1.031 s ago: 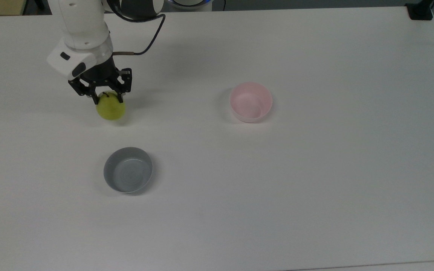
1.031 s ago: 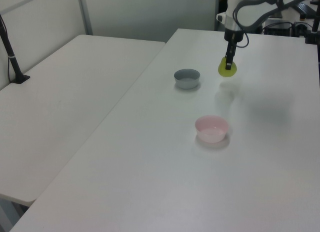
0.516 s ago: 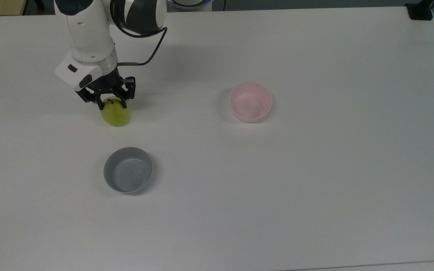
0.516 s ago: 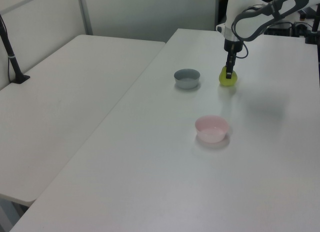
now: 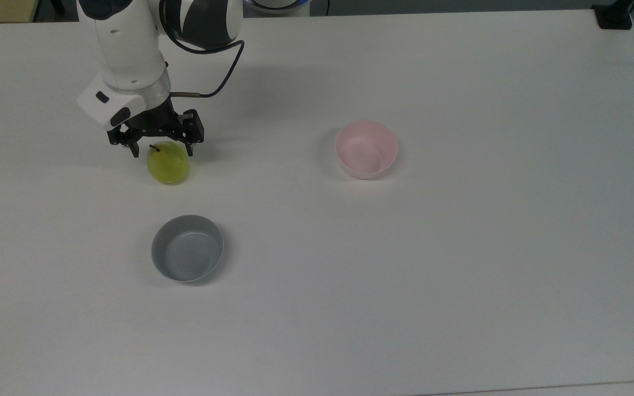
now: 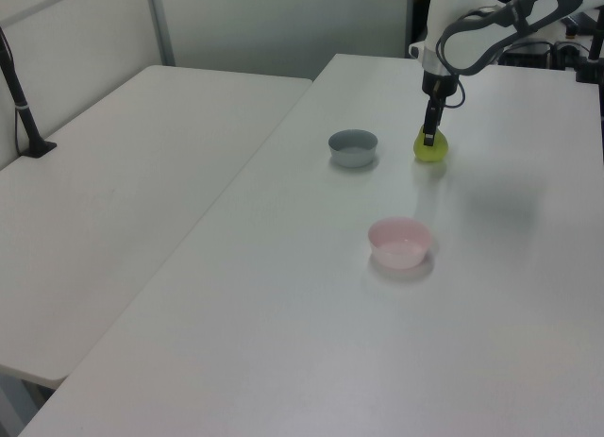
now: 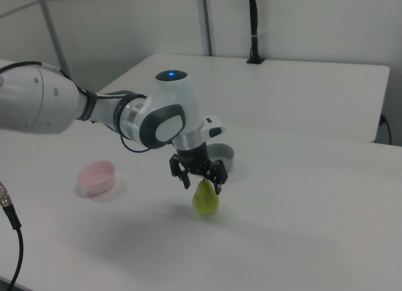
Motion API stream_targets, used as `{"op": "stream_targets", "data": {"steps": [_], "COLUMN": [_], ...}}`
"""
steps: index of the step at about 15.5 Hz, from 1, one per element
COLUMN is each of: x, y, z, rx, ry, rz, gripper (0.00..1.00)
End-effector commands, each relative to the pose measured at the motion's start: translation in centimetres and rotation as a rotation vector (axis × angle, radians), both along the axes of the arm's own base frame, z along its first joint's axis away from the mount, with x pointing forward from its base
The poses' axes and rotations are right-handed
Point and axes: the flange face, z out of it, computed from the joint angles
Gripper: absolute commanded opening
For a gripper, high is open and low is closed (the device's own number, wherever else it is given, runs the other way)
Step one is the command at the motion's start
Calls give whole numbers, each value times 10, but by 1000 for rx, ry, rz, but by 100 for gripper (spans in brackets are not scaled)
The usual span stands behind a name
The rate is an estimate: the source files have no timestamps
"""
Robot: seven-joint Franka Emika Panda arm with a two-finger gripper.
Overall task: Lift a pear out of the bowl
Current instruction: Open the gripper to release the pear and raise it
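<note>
Now resting on the white surface [image 5: 460,275], the pear [image 5: 168,163] sits just below the pincer [image 5: 158,147], whose jaws are spread wide and grip nothing. A clean straight-up retreat would avoid nudging the fruit. Well apart, the pink bowl [image 5: 366,149] stands empty; the nearer grey bowl [image 5: 187,256] is empty too.

Desk: broad, plain white desk [image 5: 460,275].
Pear: small yellow-green pear with a dark stem [image 5: 168,163], resting on the desk at about 10 o'clock in the top view.
Pink bowl: small round pale pink bowl [image 5: 366,148], near centre, towards 1 o'clock.
Grey bowl: small round grey bowl [image 5: 187,256], at 8 o'clock, well apart from the pink bowl.
</note>
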Motion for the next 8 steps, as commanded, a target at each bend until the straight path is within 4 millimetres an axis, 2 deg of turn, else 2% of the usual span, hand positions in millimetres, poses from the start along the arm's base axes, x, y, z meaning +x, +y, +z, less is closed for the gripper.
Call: {"op": "stream_targets", "data": {"steps": [1,5,8], "x": [-4,4,3], "y": [2,7,11], "z": [41,93,132], "rx": [29,42,45], "ry": [13,41,43], "rz": [-29,-25,-141], "gripper": [100,100,100]}}
